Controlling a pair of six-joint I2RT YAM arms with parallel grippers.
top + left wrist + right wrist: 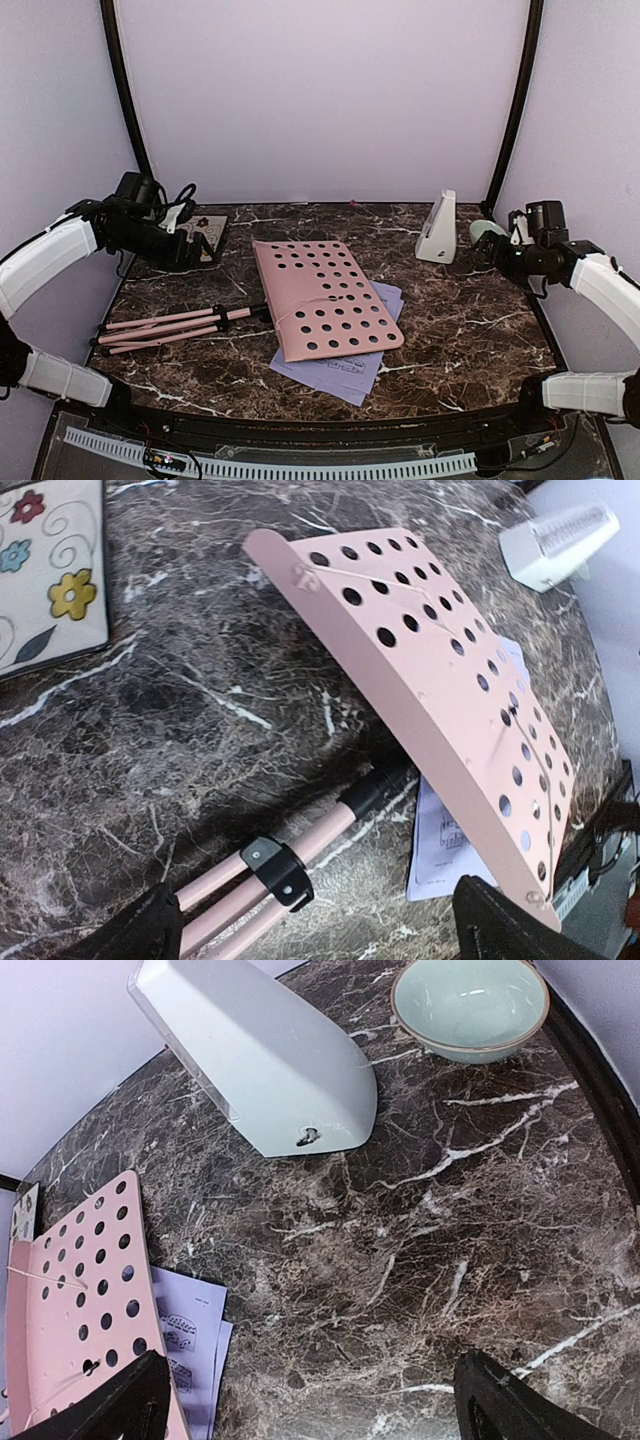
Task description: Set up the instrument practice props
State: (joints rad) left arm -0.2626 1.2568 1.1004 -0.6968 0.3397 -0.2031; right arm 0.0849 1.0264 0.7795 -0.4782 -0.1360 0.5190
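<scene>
Since nothing is set up yet, the pink music stand (325,300) is seen lying down in the middle of the table (470,330). Its holed plate is tipped a little, not flat. Its tripod legs (165,330) are folded shut and stretched out to the left on the marble. The stand cannot be stood up like this, so it is judged that the legs must be spread first.

The two lavender sheet-music pages (340,375) are pinned under the plate. Only their near and right edges are seen poking out. They are likely hard to pull free until the plate is lifted.

The small white metronome (437,228) is placed upright at the back right, well apart from the stand. A pale green bowl (487,230) is found just beside it, and a floral tile (207,238) is laid at the back left. These two are not needed for the job.

The left gripper (187,247) is held above the table near the tile, with its jaws spread wide and nothing between them. It is pointed at the stand and the legs, so the stand is judged to be its first job. The right gripper (492,250) is held near the bowl and the metronome, also spread wide with nothing in it.
</scene>
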